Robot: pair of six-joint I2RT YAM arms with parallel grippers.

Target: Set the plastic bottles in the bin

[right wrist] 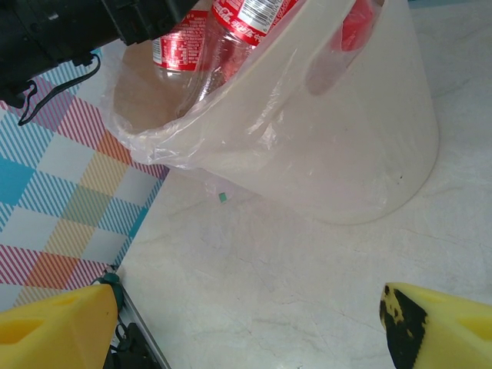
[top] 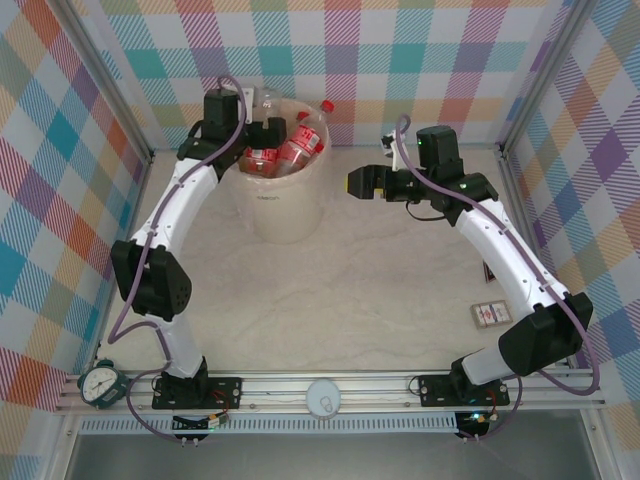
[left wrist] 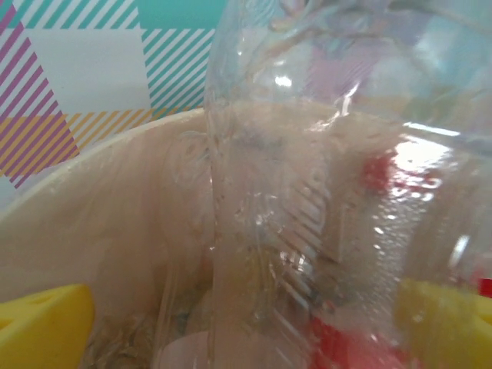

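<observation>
**A:** As you look from the top, where are the bottles?
**B:** In the bin, at the back, just left of centre; your left claw hangs over it.
**A:** Left wrist?
**B:** Fingers released, a clear bottle between them.
**A:** Right wrist?
**B:** Your right claw is released, empty, right of the bin.

The top external camera looks steeply down from above and behind the arm bases, which lie at 6 o'clock, taking in the whole table from afar, the bin at 11 o'clock. The left wrist camera sits very close, facing the bin's inner wall through a clear bottle. The right wrist camera, farther back, faces the bin's outer wall at 1 o'clock. All three share the bin.
</observation>
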